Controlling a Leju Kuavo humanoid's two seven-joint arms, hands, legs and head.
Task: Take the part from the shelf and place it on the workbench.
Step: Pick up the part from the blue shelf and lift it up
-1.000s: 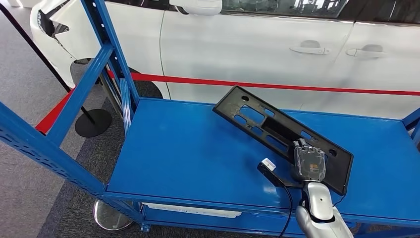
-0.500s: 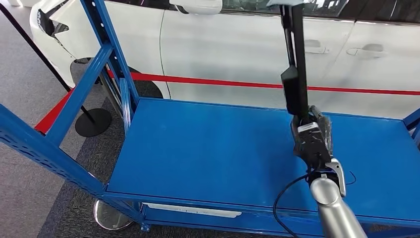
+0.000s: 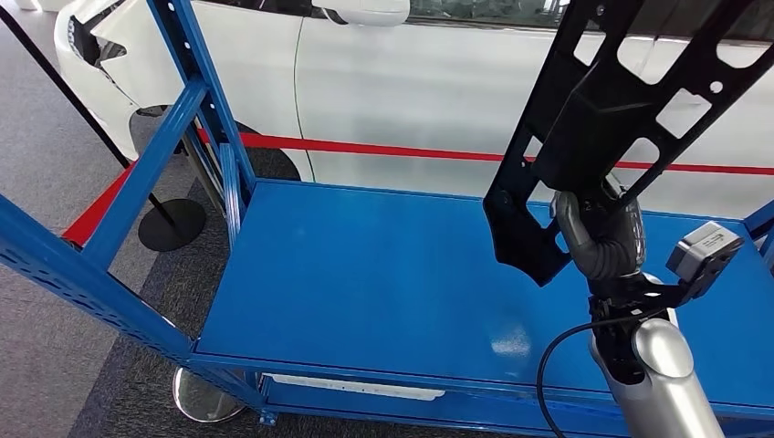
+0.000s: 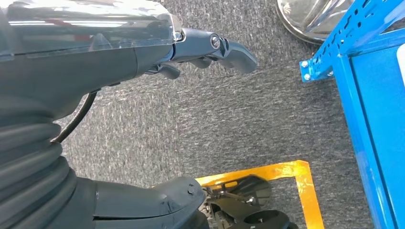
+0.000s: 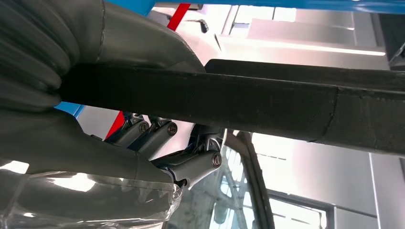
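The part (image 3: pixel 621 100) is a long black plastic plate with several cut-outs. It is lifted off the blue shelf deck (image 3: pixel 365 274) and stands tilted, its upper end leaving the picture at the top right. My right hand (image 3: pixel 598 237) grips it near its lower end, above the right side of the deck. In the right wrist view the part (image 5: pixel 239 100) crosses the picture as a dark bar, with the fingers (image 5: pixel 157 133) wrapped behind it. My left hand (image 4: pixel 205 47) hangs over grey carpet beside the shelf's foot, fingers apart, holding nothing.
Blue shelf uprights (image 3: pixel 196 82) and a slanted beam (image 3: pixel 82 265) stand at the left. Behind the shelf are a white car (image 3: pixel 438 82) and a red barrier tape (image 3: pixel 383 151), with a black stanchion base (image 3: pixel 172 225) on the floor. Yellow floor marking (image 4: pixel 305 186) lies beside the shelf's foot.
The part lay flat on the shelf deck a second ago. My right hand has lifted it clear, first edge-on, and has now raised and turned it so its face shows.
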